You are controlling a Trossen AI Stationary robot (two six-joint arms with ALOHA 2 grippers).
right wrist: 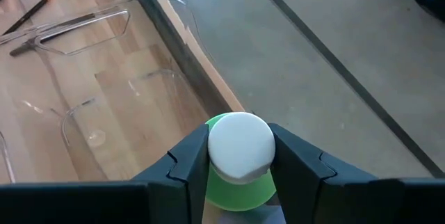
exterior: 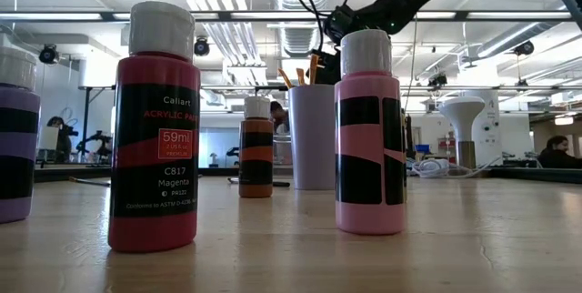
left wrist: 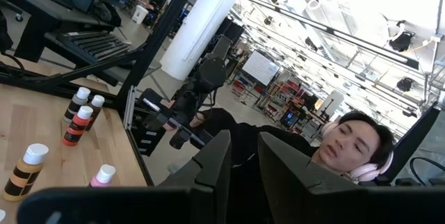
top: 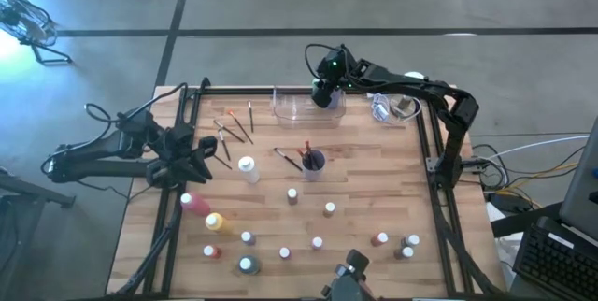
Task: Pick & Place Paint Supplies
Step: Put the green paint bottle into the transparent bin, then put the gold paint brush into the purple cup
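A green paint bottle with a white cap (right wrist: 240, 144) sits between the fingers of my right gripper (right wrist: 240, 172), which is shut on it. That gripper (top: 324, 95) slants down over a clear plastic container (top: 308, 107) at the table's far edge. The container's clear walls (right wrist: 104, 106) show beside the bottle. Several small paint bottles (top: 291, 194) stand on the near half of the table. Thin paintbrushes (top: 234, 129) lie at the far left. My left gripper (top: 200, 151) waits level at the table's left side, a narrow gap between its fingers (left wrist: 243, 144) and nothing in it. My right gripper pinches the green bottle between its two fingers (right wrist: 188, 161), one on each side just below the white cap, at the green shoulder (right wrist: 236, 193). The fingers slant down from the table's right side. The gripper hides the bottle's base, so whether it rests on anything cannot be told.
A purple cup with brushes (top: 313, 161) stands mid-table, with a white bottle (top: 248, 168) to its left. A pink bottle (top: 193, 203) and a yellow one (top: 215, 222) lie near the left edge. A white object (top: 397, 107) sits far right. A person (left wrist: 354, 147) shows beyond the table.
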